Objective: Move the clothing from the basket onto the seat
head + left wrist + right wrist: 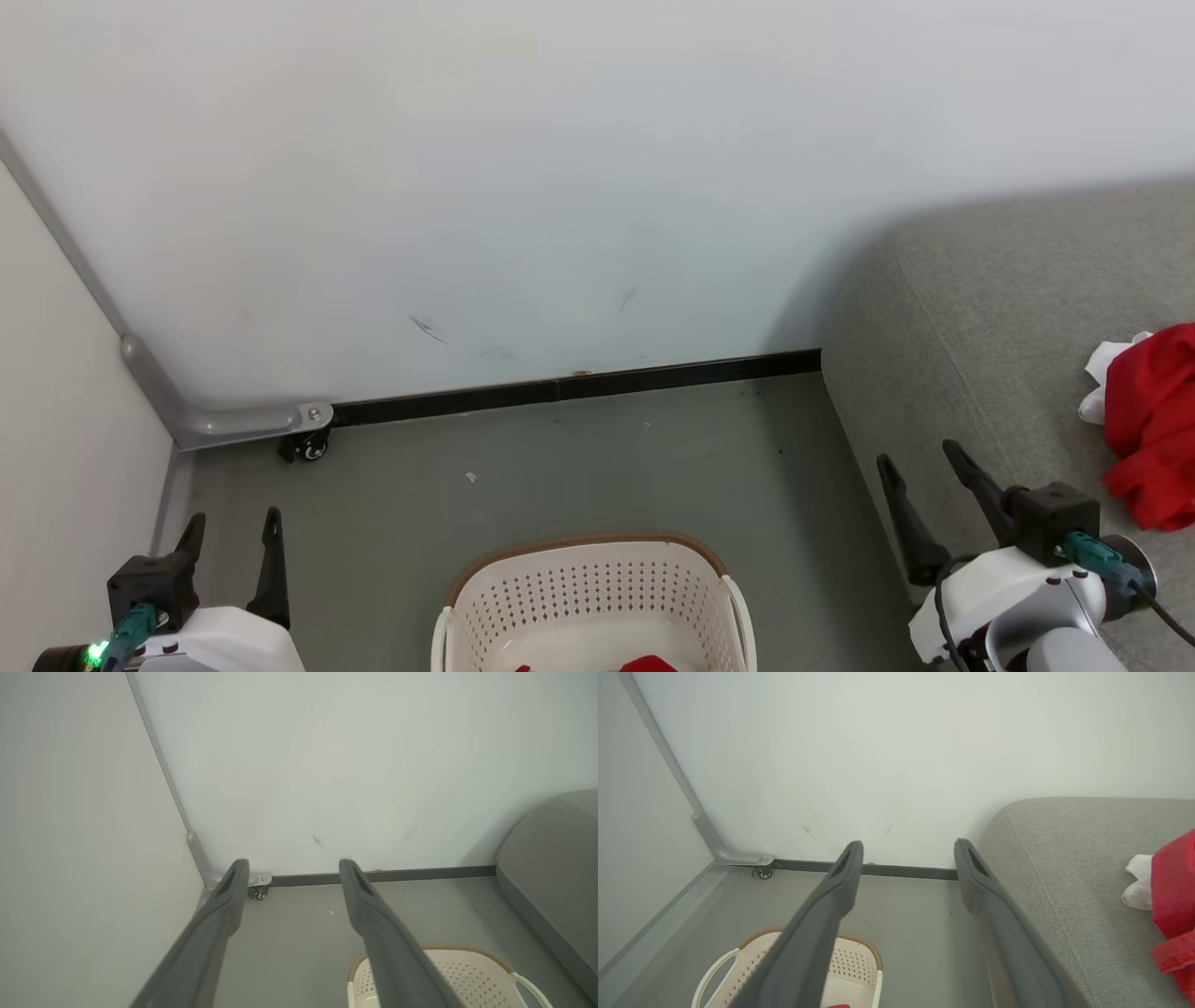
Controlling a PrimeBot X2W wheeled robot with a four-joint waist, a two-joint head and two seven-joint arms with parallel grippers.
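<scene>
At the far left a pale partition panel (56, 420) meets the white wall (560, 187), with a small black caster wheel (313, 448) under the grey corner bracket. The left claw (234, 515) hovers low beside that panel, its two long dark fingers spread wide with nothing between them. The smooth grey floor (560, 467) runs from the black skirting strip (579, 385) toward the robot — bare but for a few specks — and on it, between the arms, stands the oval cream-white perforated plastic basket with a brown woven-look rim (588, 543). A sliver of bright red soft clothing (649, 665) shows low inside it at the head view's bottom edge; how much lies there cannot be told. It should handle as light, limp cloth with no stiff edge to take, so a pinch on whichever bunched fold stands highest looks best. It would need lifting well clear, since the rest will hang and could catch the rim or drag the light basket along. To the right, the right claw (915, 452) hangs at the seat's near edge, likewise wide and empty. The large grey fabric-upholstered seat with rounded edges (980, 308) looks soft and coarse-woven, so dropped cloth should stay put. A crumpled red garment with white trim (1153, 420) already lies on it — near that claw, not touching.
</scene>
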